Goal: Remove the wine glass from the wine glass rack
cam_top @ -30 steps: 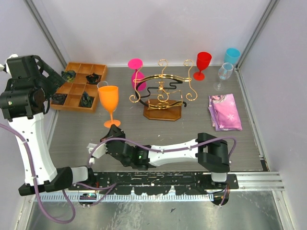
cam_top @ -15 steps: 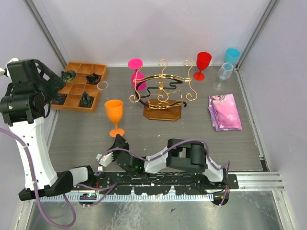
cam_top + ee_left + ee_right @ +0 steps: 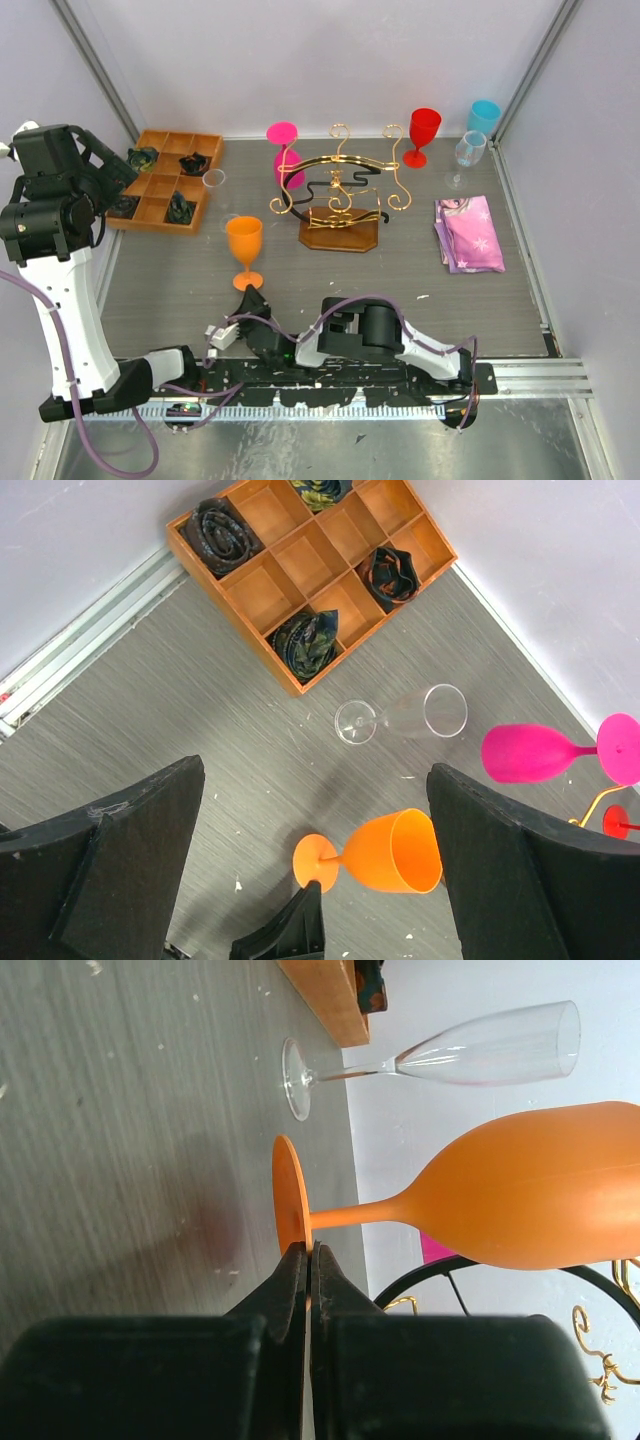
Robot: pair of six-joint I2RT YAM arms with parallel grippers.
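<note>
The right claw (image 3: 307, 1251) is pinched together — tips against the orange wine glass (image 3: 530, 1190) foot; likely light, stiff, tippy — best gripped by the stem just beyond.

wooden tray (image 3: 158, 186): back left | clear flute (image 3: 213, 180): just beside tray | red goblet (image 3: 423, 135): back | pink cloth (image 3: 468, 233): right

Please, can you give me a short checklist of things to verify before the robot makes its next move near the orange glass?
1. Orange wine glass off the wine glass rack, upright on the table: not ok, still held just above it.
2. Right gripper released: not ok, jaws shut on the glass foot.
3. Right gripper clear of the glass foot: not ok, its tips are pinching the rim.
4. Left gripper out of the way: ok, raised, jaws open.
5. Clear flute apart from the orange glass: ok.
</note>
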